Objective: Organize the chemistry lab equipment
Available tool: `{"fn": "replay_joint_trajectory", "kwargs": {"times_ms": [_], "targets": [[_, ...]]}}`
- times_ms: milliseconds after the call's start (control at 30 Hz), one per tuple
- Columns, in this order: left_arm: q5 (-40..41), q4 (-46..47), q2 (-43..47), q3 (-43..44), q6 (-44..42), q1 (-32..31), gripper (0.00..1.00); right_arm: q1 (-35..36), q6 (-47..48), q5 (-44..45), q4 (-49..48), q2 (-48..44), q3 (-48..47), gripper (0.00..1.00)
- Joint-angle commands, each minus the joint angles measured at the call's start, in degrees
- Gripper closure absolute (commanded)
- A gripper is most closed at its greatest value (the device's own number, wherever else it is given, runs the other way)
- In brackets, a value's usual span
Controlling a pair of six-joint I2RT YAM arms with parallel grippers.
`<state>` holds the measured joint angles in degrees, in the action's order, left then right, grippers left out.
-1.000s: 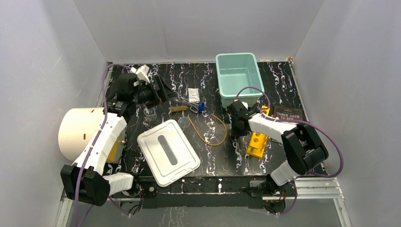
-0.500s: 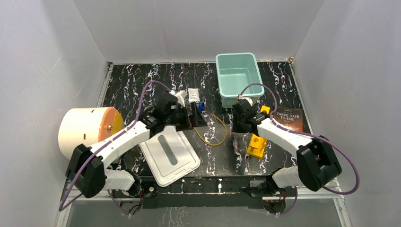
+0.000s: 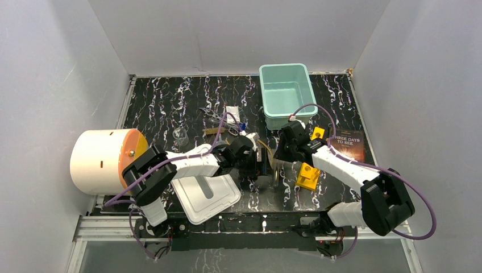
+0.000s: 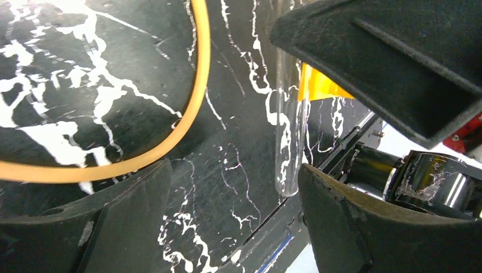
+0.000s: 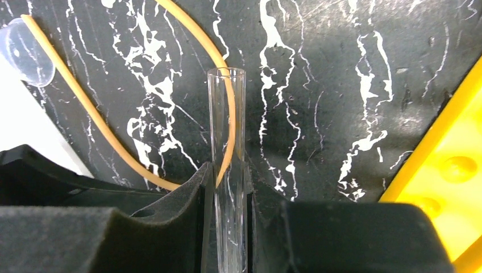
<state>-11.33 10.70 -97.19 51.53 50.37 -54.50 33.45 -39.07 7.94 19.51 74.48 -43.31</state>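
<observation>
1. Over the last sec the L arm (image 3: 187, 165) swung down from just 10 o'clock of the counter's centre. It ended up mid-counter, with the L tool (image 4: 233, 170) right up against the R tool (image 5: 228, 170).
2. The R tool had hardly moved. Its pads were clamped on the glass test tube (image 5: 227, 114), and the open mouth stuck out past the fingertips in the right wrist view.
3. The L tool's jaws stood apart. In the left wrist view the tube's rounded end hung between them, v. close to one finger. We couldn't confirm contact.
4. We read this as a hand-over or a two-arm steadying step that had only just been set up. The L tool hadn't gripped yet, so the R tool carried the tube alone.
5. The tube was held off the counter at approx. 4 o'clock from centre. The yellow rack (image 3: 308, 173) sat at 4 o'clock of the R tool, and the tube was not in it.
6. The amber tubing loop (image 4: 193, 85) lay on the counter beneath both tools.
7. The beaker (image 3: 181, 135), tongs (image 3: 211, 114), brush (image 3: 216, 131), white packet (image 3: 232, 111) and blue piece (image 3: 242, 125) lay loose at 10–12 o'clock of the L tool. None was in the teal bin (image 3: 267, 96) at 1 o'clock, so most of the task looked undone.
</observation>
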Motion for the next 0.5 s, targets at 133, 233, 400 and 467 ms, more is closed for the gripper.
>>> {"fn": "replay_joint_trajectory", "kwargs": {"times_ms": [133,233,400,467], "targets": [[0.2,10.2,-2.0,2.7,0.8,-2.2,0.31,-0.2,-4.9,-4.3,-2.2,-3.2,0.8,0.72],[-0.3,11.4,-2.5,2.3,1.7,-2.4,0.37,-0.2,-6.0,-4.8,-2.0,-3.7,0.9,0.72],[1.4,11.3,-2.5,2.0,2.3,-2.4,0.50,-0.2,-7.3,-5.7,-1.6,-4.1,0.9,0.72],[1.4,11.8,-2.7,1.8,2.7,-2.4,0.54,-0.3,-7.7,-5.8,-1.3,-4.0,0.8,0.72]]}}
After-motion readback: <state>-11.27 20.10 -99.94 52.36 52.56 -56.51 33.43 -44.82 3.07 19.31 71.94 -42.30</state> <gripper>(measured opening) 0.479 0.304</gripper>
